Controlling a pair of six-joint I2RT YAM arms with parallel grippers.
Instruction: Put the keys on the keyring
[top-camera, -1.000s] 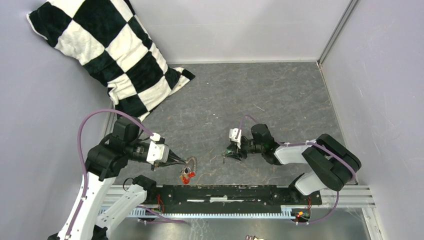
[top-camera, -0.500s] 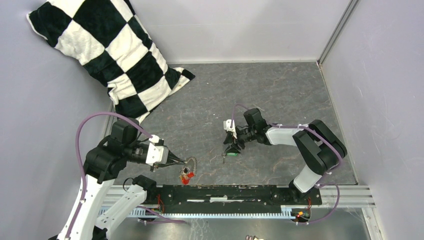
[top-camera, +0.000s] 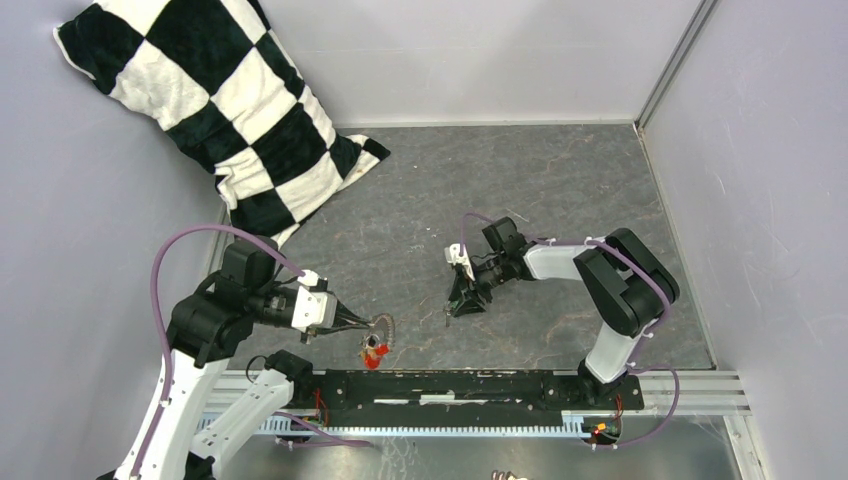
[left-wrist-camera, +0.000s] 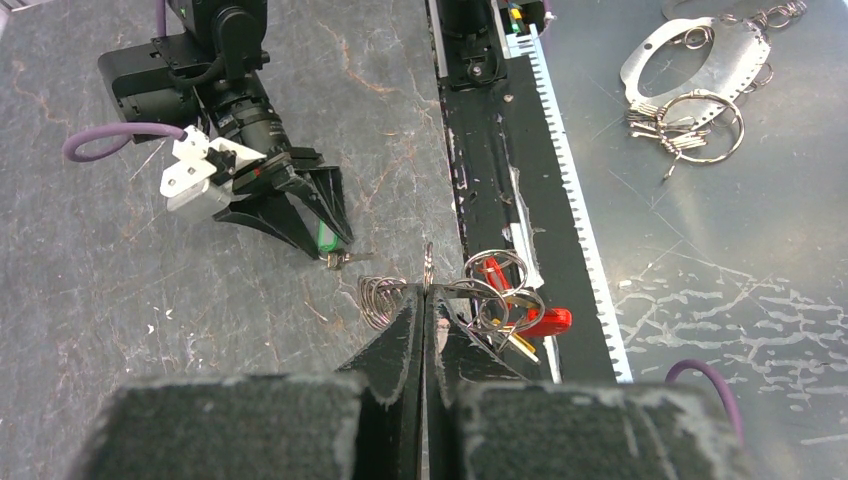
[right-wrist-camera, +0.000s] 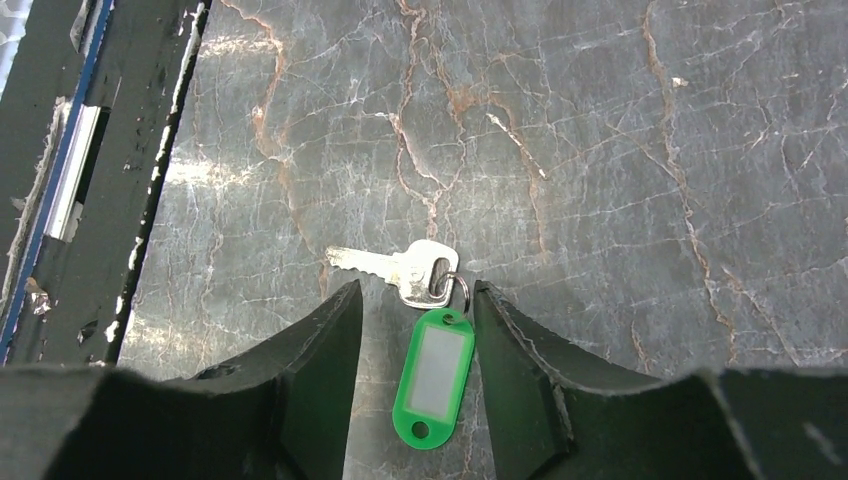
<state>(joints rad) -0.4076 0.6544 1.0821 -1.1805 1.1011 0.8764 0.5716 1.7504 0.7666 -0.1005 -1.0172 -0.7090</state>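
While the red tag (left-wrist-camera: 545, 322) and a yellow bit (left-wrist-camera: 517, 345) hang in the tangle of rings at the left gripper's tip, two keys look already threaded. That is a judgement, as the tangle is too fine to trace.

Left gripper (left-wrist-camera: 425, 300): clenched on the keyring (left-wrist-camera: 378, 298), wire pinched between its fingers. It is held just on the far side of the black rail (top-camera: 450, 385), near the rail's left end.

Green-tagged key (right-wrist-camera: 395, 268): flat on the table (top-camera: 560, 180), beyond the rail at about mid-length. It is well apart from the keyring and not joined to it.

Right gripper (right-wrist-camera: 415, 287): released and grasping nothing, tips down at the table, one jaw on each side of the green tag (right-wrist-camera: 435, 372). I cannot tell whether either jaw touches the tag.

Left to do, as I read it: close on the green key, lift it, carry it toward the rail's left end and work it onto the wire — the fiddly part, not yet begun.

Containers: none in view. On the near side of the rail, spare rings (left-wrist-camera: 690, 115) and a flat metal plate (left-wrist-camera: 690, 55) lie loose on a metal shelf (left-wrist-camera: 720, 250).
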